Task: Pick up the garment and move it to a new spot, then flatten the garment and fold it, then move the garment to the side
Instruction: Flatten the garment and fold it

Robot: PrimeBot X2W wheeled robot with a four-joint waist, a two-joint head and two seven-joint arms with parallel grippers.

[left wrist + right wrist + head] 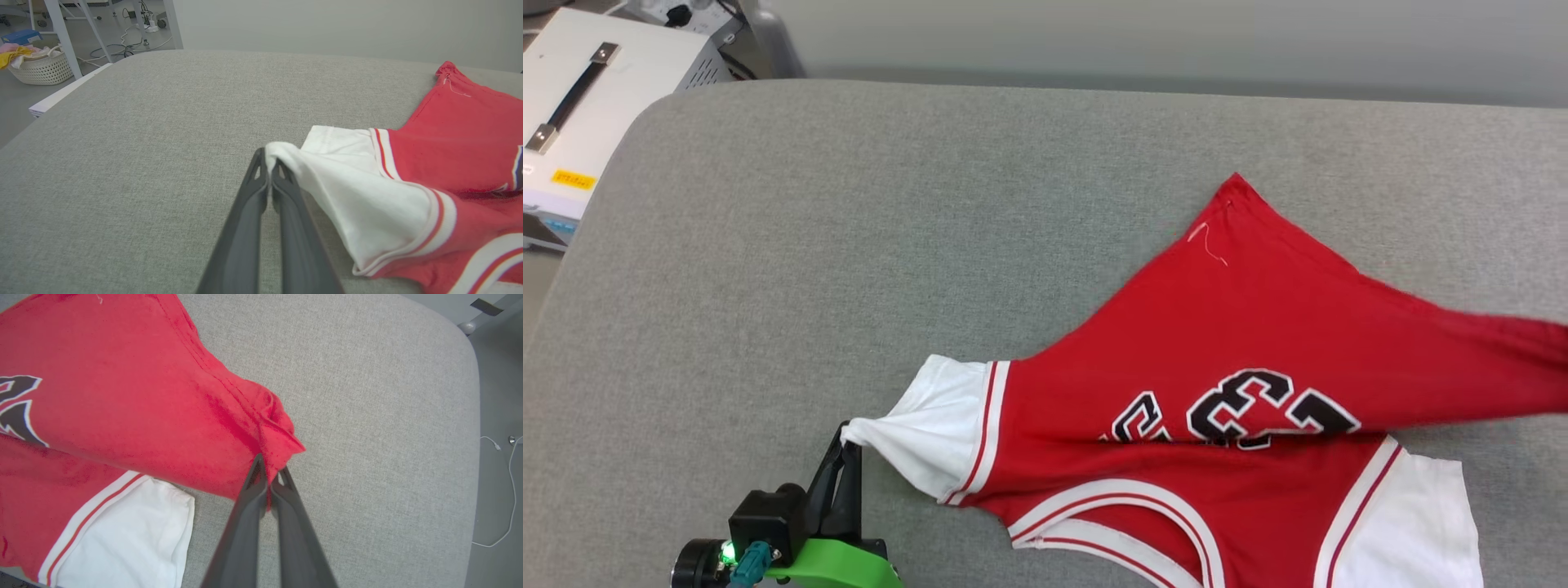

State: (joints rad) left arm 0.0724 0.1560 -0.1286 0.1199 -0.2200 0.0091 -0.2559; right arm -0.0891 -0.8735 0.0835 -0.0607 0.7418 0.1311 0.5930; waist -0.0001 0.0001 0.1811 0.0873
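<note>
The garment (1241, 343), a red jersey with white sleeves and black number print, lies stretched across the grey cushioned surface (849, 245). My left gripper (849, 437) is shut on the tip of its white sleeve at the lower left; the left wrist view shows the sleeve cloth (347, 196) pinched between the dark fingers of that gripper (269, 163). In the right wrist view my right gripper (269, 467) is shut on a bunched red hem corner of the garment (122, 388), pulled taut toward the right.
A white equipment case (580, 90) with a black handle stands off the surface's far left corner. A laundry basket (39, 67) and cables lie on the floor beyond. Bare grey surface stretches behind and left of the garment.
</note>
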